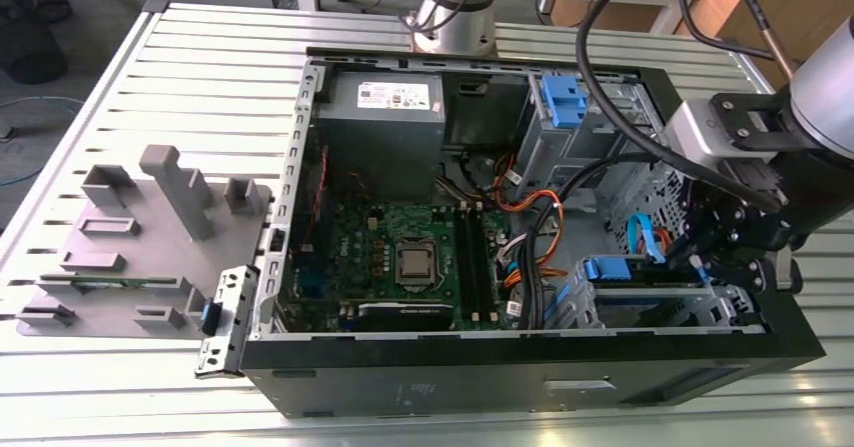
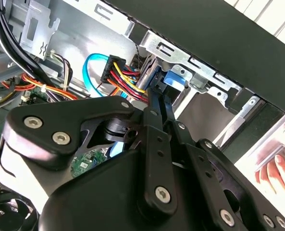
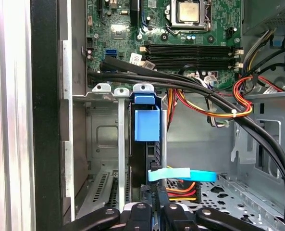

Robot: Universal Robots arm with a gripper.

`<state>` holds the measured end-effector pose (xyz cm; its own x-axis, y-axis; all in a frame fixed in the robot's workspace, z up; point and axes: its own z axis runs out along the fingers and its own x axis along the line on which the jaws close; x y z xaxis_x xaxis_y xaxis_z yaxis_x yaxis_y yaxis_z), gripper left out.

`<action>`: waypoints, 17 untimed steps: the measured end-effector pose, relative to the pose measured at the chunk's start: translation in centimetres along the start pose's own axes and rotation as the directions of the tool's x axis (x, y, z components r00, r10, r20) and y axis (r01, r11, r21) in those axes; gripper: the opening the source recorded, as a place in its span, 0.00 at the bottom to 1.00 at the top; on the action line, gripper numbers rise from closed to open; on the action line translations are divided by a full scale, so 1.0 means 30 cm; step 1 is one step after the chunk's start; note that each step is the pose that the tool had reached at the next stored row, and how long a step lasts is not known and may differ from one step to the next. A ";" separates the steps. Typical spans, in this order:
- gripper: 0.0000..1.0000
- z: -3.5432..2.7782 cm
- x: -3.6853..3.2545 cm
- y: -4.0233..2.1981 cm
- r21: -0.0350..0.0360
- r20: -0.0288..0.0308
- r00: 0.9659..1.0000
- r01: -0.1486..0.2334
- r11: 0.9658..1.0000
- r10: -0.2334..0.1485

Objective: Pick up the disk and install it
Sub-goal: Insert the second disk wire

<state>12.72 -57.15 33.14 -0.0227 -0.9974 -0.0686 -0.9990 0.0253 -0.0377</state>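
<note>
The disk [image 3: 143,154] stands edge-on in a slot of the metal drive cage [image 3: 119,144], with its blue rail tab [image 3: 146,124] at the cage mouth. In the exterior view the disk [image 1: 638,312] lies in the cage at the case's front corner on that view's right, its blue tab [image 1: 607,267] showing. My gripper [image 3: 154,168] is shut, its tips close to the disk's end beside the blue data cable [image 3: 180,174]. In the second wrist view the closed fingers [image 2: 154,103] reach toward the blue tab [image 2: 175,78]. I cannot tell whether they touch the disk.
The open black computer case [image 1: 441,382] lies on a slatted metal table [image 1: 200,77]. Thick black cables [image 3: 204,94] and red-yellow wires [image 3: 243,103] cross near the cage. A grey fixture [image 1: 147,237] sits at the exterior view's left. A person's hand [image 2: 277,168] is beside the case.
</note>
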 end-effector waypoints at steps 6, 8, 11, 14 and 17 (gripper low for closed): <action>0.16 0.005 0.000 0.000 0.000 -0.001 1.000 0.000 1.000 0.000; 0.16 0.009 0.001 0.000 0.000 -0.001 1.000 0.000 1.000 0.000; 0.16 0.013 0.001 0.000 0.000 -0.001 1.000 0.000 1.000 0.000; 0.16 0.014 0.001 0.001 0.000 0.000 1.000 0.000 1.000 0.000; 0.17 0.018 0.001 0.001 0.000 0.002 1.000 0.000 1.000 0.000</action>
<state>12.72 -57.13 32.61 -0.0226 -0.9973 -0.0704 -0.9990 0.0253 -0.0376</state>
